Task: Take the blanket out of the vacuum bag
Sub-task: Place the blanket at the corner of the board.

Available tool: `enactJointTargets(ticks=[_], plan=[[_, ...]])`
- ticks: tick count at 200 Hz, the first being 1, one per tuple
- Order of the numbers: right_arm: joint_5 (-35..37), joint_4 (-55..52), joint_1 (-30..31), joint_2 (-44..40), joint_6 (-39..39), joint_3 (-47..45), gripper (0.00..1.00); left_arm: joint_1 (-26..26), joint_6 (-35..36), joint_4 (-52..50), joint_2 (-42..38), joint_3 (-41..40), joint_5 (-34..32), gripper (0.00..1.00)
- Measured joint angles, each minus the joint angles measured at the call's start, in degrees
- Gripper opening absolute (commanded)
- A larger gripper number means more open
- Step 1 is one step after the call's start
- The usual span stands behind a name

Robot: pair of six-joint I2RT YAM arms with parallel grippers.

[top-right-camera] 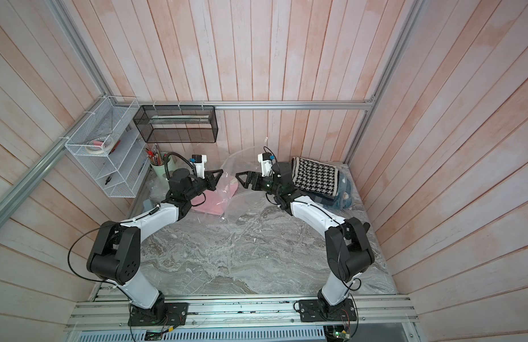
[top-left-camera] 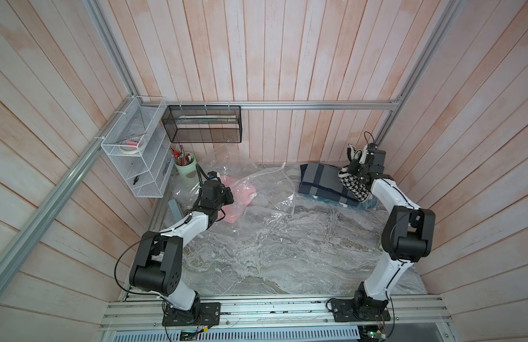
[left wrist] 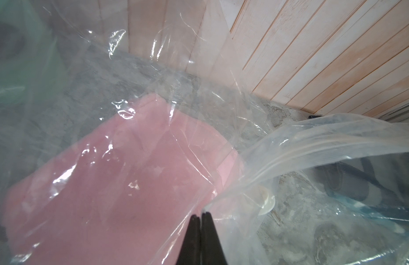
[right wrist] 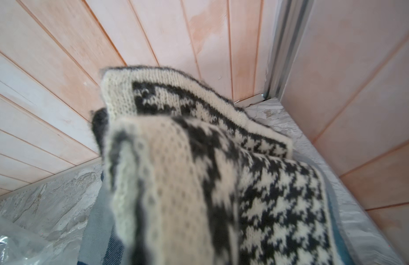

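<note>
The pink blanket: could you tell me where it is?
In both top views the pink blanket lies inside the vacuum bag, far left, near the green cup.

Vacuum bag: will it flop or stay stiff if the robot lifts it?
Probably floppy: the vacuum bag sags in folds where the left tool pinches its edge. Likely light and slippery, since the plastic looks thin, shiny and crinkled.

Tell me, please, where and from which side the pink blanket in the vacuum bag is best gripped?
Likely the corner of the pink blanket nearest the vacuum bag mouth, entering from the middle of the table: it lies flat, edge facing that opening, while the left gripper pinches the zip edge up.
</note>
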Motion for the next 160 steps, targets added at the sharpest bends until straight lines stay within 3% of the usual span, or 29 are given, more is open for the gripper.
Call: enactJointTargets(ticks=[89, 92, 108, 119, 137, 160], plan=[[-2.7, 0.0, 6.2, 12.5, 2.1, 8.4, 0.0, 0.0, 1.2, -1.4, -2.7, -0.2, -1.3, 0.0], [-2.7, 0.0, 6.3, 12.7, 2.1, 8.5, 0.04, 0.0, 1.2, -1.4, -2.7, -0.2, -1.2, 0.0], [-2.9, 0.0, 6.8, 13.4, 2.3, 8.8, 0.42, 0.0, 1.2, -1.4, -2.7, -0.5, -1.2, 0.0], [-3.5, 0.1, 7.1, 13.4, 2.4, 8.8, 0.58, 0.0, 1.2, -1.4, -2.7, -0.8, -1.2, 0.0], [-5.2, 2.3, 7.7, 13.0, 2.2, 7.8, 0.71, 0.0, 1.2, -1.4, -2.7, -1.4, -1.1, 0.0], [-6.5, 4.9, 8.6, 9.5, 1.1, 2.6, 0.76, 0.0, 1.2, -1.3, -2.7, -2.0, -1.0, 0.0]])
